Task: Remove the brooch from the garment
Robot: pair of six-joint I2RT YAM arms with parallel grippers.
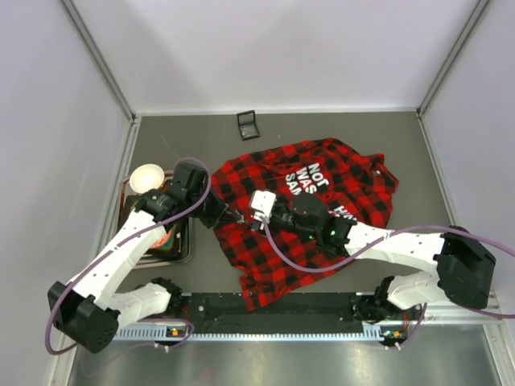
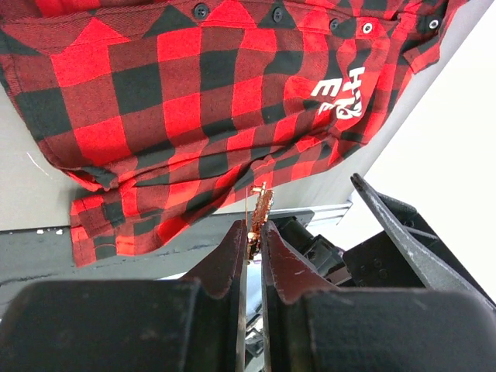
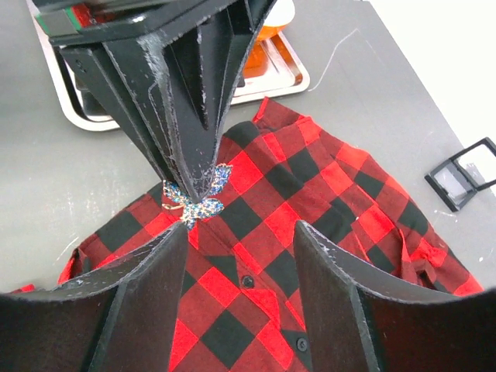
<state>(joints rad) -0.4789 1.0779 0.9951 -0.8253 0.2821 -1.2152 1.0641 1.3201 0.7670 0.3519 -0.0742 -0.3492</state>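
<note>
The red-and-black plaid garment [image 1: 306, 201] lies spread on the table, its white lettering facing up. My left gripper [image 2: 254, 232] is shut on the brooch [image 2: 260, 209], which shows edge-on and gold-coloured between its fingertips. In the right wrist view the brooch [image 3: 198, 198] is a sparkly blue, leaf-like pin pinched by the left gripper [image 3: 190, 174] over the left part of the garment [image 3: 310, 201]. Its pin is no longer in the cloth. My right gripper [image 3: 240, 226] is open high above the cloth beside the brooch, with nothing between its fingers.
A metal tray [image 1: 185, 249] with a pale bowl [image 1: 147, 177] and an orange item sits at the table's left. A small black square box [image 1: 248, 125] lies behind the garment. Both arms meet over the garment's left part.
</note>
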